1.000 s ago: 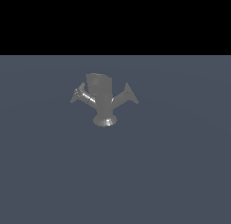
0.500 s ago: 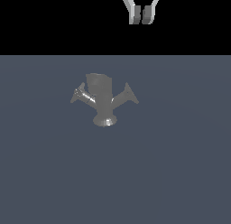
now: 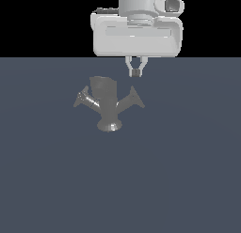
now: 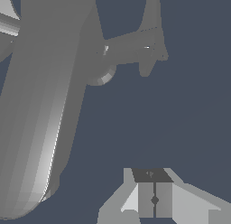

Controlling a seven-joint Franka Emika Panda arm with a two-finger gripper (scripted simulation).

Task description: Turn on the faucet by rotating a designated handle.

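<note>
Standing upright on the dark grey desk (image 3: 56, 180), the faucet (image 3: 107, 105) is seen a little above the middle of the exterior view, unmoved since the earlier frames. A flared base is shown at its foot, a thick spout (image 3: 102, 88) rises from its body, and two handles branch out: one handle (image 3: 83, 100) toward the exterior view's left, the other handle (image 3: 133, 99) toward the exterior view's right.

Just above the right-side handle, and apart from it, the end effector (image 3: 136, 72) is found with its fingertips pressed together; nothing is held between them. In the wrist view the two pads (image 4: 146, 199) are seen meeting along a thin seam, with the spout (image 4: 40, 110) large beside them and a handle (image 4: 135, 47) farther off.

Half a second ago only the finger ends were visible at the upper edge of the exterior view; a second ago no part of the arm was in view. The white wrist housing (image 3: 136, 37) is now shown in full, lowered to hang over the faucet.
</note>
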